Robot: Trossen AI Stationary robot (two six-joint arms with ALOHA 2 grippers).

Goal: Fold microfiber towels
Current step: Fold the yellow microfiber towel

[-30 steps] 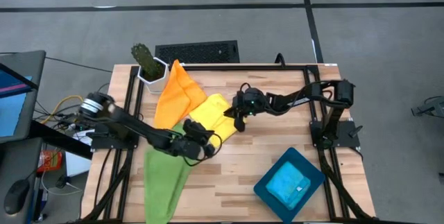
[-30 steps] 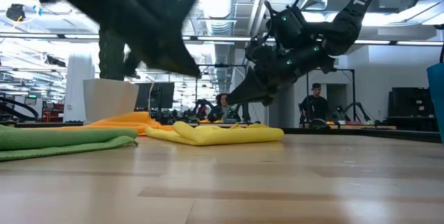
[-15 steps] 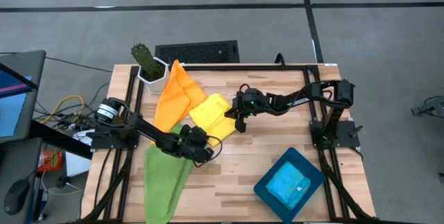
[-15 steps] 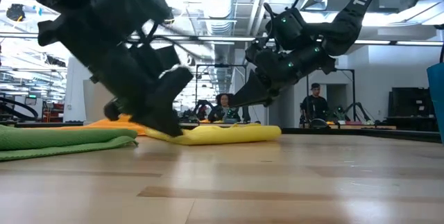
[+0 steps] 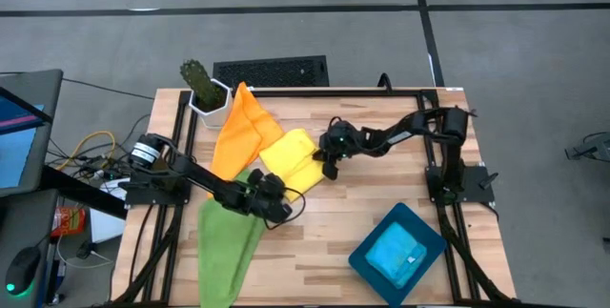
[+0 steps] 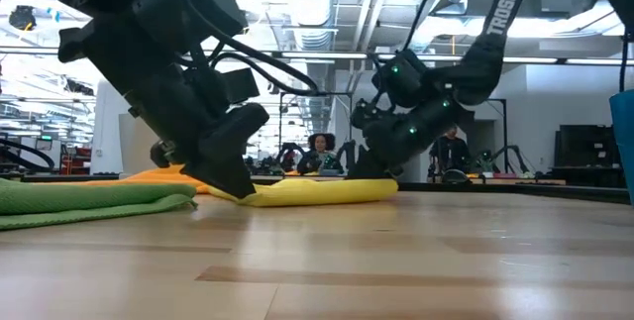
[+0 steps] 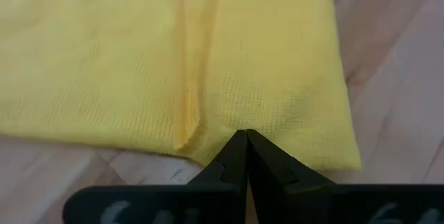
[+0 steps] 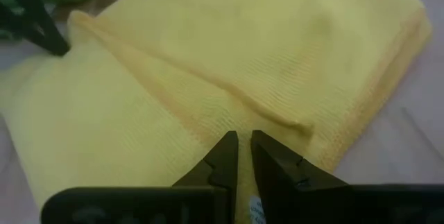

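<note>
The yellow towel [image 5: 291, 154] lies folded flat on the wooden table, one corner toward the near edge. My left gripper [image 5: 285, 195] is shut at that near corner; its tips [image 6: 241, 193] are down at table height. My right gripper [image 5: 327, 166] is at the towel's right corner, its fingers closed to a narrow slit, low on the towel's right end [image 6: 362, 173]. The orange towel [image 5: 243, 122] lies behind the yellow one with the yellow towel's far left edge lapping over it. The green towel [image 5: 227, 241] lies at the near left. The light blue towel [image 5: 396, 254] lies folded in the teal tray [image 5: 377, 235]. My left gripper has its shut fingertips on the yellow towel's near edge [image 7: 244, 123], a little in from the corner. It comes slanting down from the table's left. No bunching shows, and I cannot tell how many layers it holds. The towel lies flat on the table. My right gripper has its fingertips on the yellow towel just inside its right edge [image 8: 243, 123], with cloth showing in the slit between them. It comes slanting down from the table's right. The gripper hides the edge itself. The towel lies flat, a ridge [image 8: 208, 78] running across it.
A white pot with a cactus [image 5: 205, 91] stands at the far left corner. The teal tray sits at the near right. Bare wood shows between the yellow towel and the tray. The arms' frames run along both side edges of the table.
My left gripper has come down from above onto the yellow towel's near corner and tipped more steeply. My right gripper, hovering over the towel's right end until half a second ago, has dropped onto it. The towels have stayed where they were.
</note>
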